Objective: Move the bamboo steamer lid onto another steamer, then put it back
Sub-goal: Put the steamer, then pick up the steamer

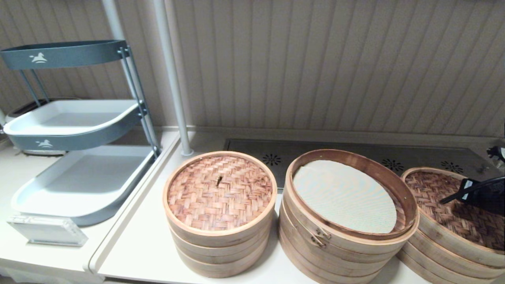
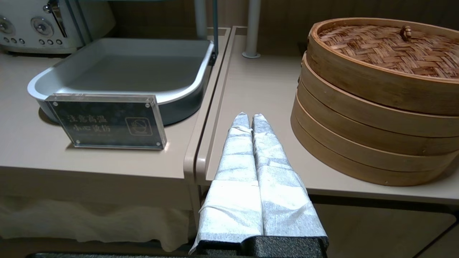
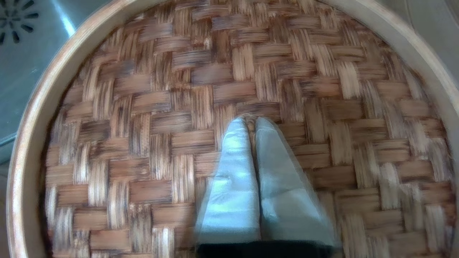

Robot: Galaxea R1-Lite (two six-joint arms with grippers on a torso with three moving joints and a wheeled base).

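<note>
The bamboo steamer lid (image 1: 434,193) (image 3: 150,107) lies tilted on top of the other steamer (image 1: 434,262) at the right end of the table. That steamer's own darker top is hidden under the lid. My right gripper (image 3: 251,120) is opening at the lid's small centre loop, and its arm (image 1: 483,195) reaches in from the right edge. The left gripper (image 2: 248,115) is shut and empty. It hovers at the table's front edge beside the narrow stack (image 2: 376,107) and is out of the head view.
The tall clasp stack (image 1: 347,244) in the middle stands uncovered, showing a white liner (image 1: 343,195). The narrow three-tier stack (image 1: 219,191) keeps its small lid. A grey tray rack (image 1: 75,118), an acrylic sign (image 1: 47,230) and a white pole (image 1: 173,79) stand at the left.
</note>
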